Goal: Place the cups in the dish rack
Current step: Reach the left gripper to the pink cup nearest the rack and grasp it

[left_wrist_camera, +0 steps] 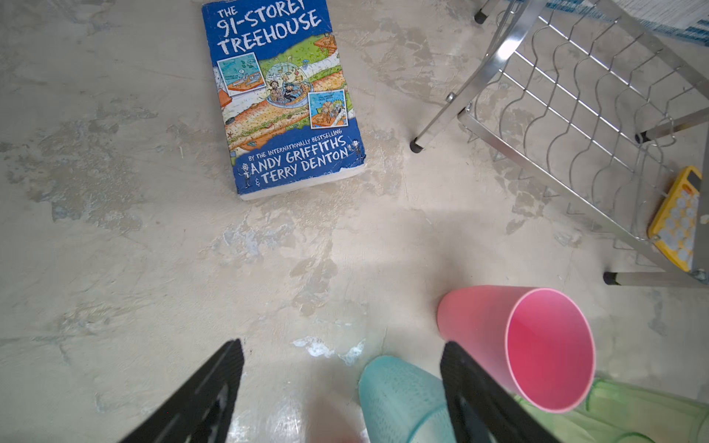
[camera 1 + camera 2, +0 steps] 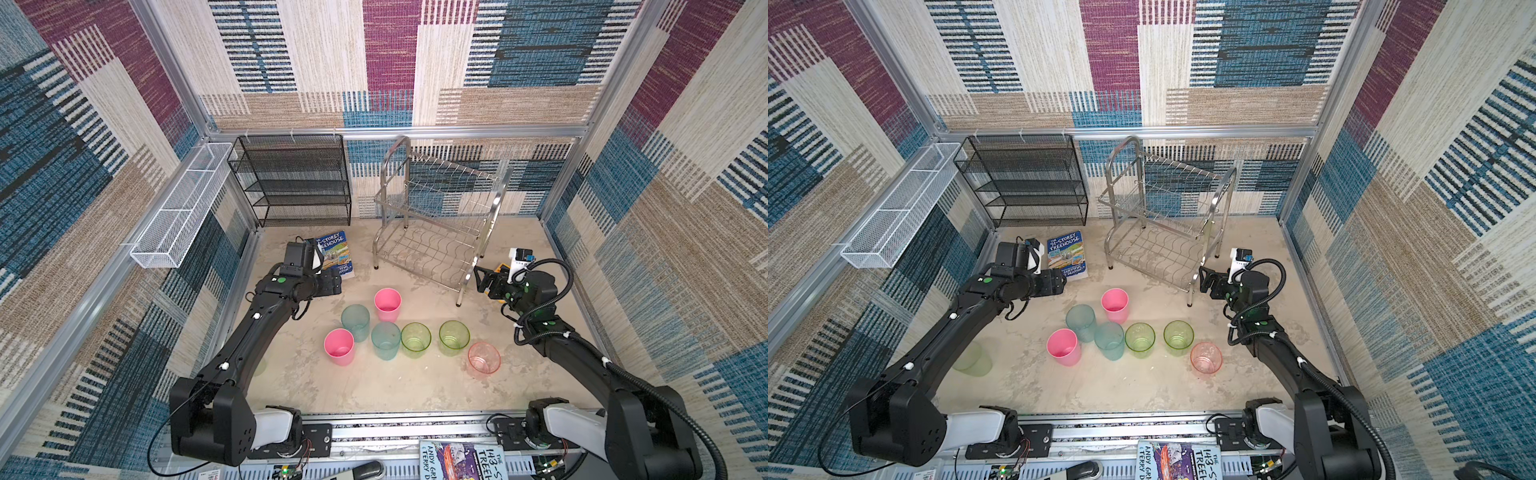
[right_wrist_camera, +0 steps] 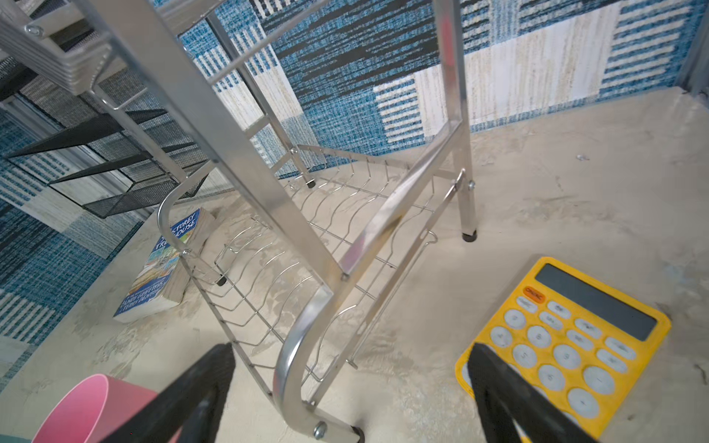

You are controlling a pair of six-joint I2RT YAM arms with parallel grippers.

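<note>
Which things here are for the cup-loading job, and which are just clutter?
Job: pink cups, teal cups, yellow-green cups, salmon cup, steel dish rack.
Lying about: Treehouse book, yellow calculator, black mesh shelf, white mesh basket.

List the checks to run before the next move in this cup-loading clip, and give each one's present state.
1. Left pincer open, nothing held: ok.
2. Right pincer open, nothing held: ok.
3. Dish rack standing upright, both tiers bare: ok.
4. Grouped cups upright, mouths up: ok. The yellow-green cup half hidden behind the left arm: cannot tell.
5. Room around the nearest pink cup: a teal cup stands close beside it, touching or not: cannot tell.
6. Space under the right pincer free: a yellow calculator lies there by the rack's leg: not ok.
</note>
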